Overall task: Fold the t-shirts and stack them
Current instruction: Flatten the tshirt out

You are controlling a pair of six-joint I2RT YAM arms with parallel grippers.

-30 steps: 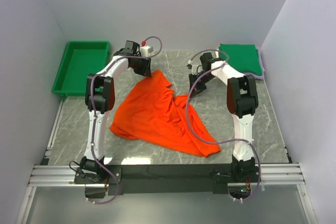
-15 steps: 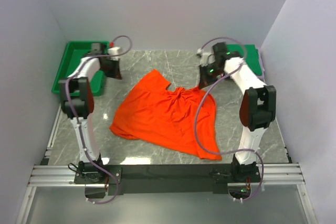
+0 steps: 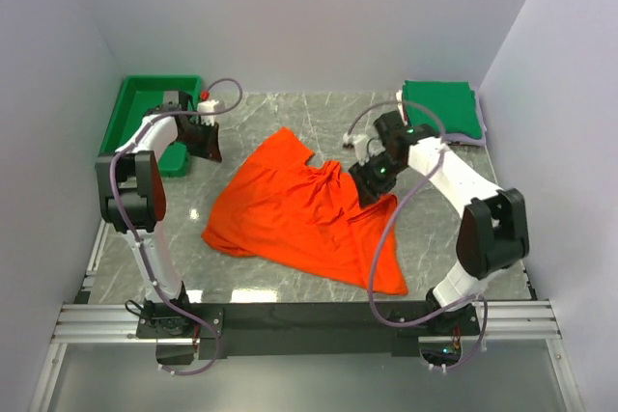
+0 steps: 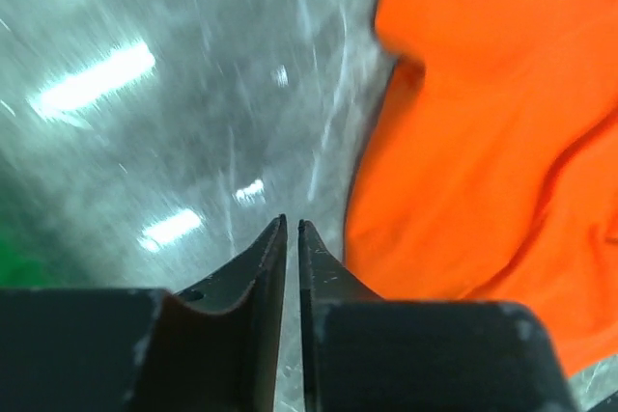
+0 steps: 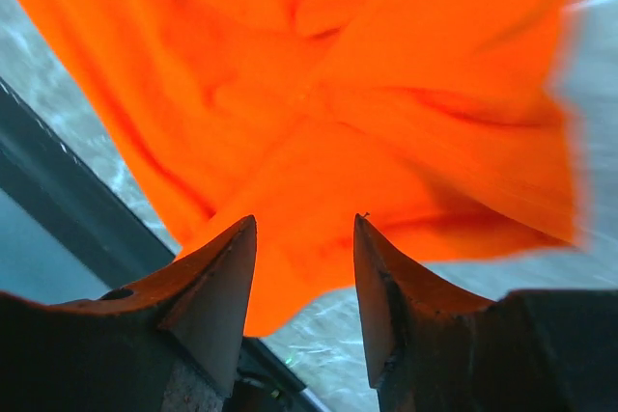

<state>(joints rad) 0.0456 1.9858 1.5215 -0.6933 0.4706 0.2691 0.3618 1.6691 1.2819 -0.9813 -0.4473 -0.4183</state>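
One orange-red t-shirt (image 3: 290, 214) lies unfolded and rumpled across the middle of the grey marbled tabletop (image 3: 444, 229). Its cloth spreads from a far corner near the centre down to a point at the near right, with creases bunched toward its right side. Well apart from it, at the far right corner, a folded green shirt (image 3: 442, 108) rests as a neat rectangle.

Over the bunched right part of the orange-red t-shirt hangs the right gripper (image 5: 302, 224). In the right wrist view its two dark fingers (image 5: 212, 287) stand wide apart, and wrinkled orange cloth fills the space seen beyond them. Nothing is pinched between the fingers; whether the tips touch the cloth cannot be told.

Beyond the shirt's far left edge, the left gripper (image 4: 292, 224) points down at bare tabletop. Its fingers (image 4: 256, 277) are nearly together, with only a thin slit between the tips and nothing held in it. In the left wrist view the shirt's edge runs just beside the tips, on their right, apart from them.

Behind the left arm, at the far left corner, sits a green plastic tray (image 3: 124, 108).
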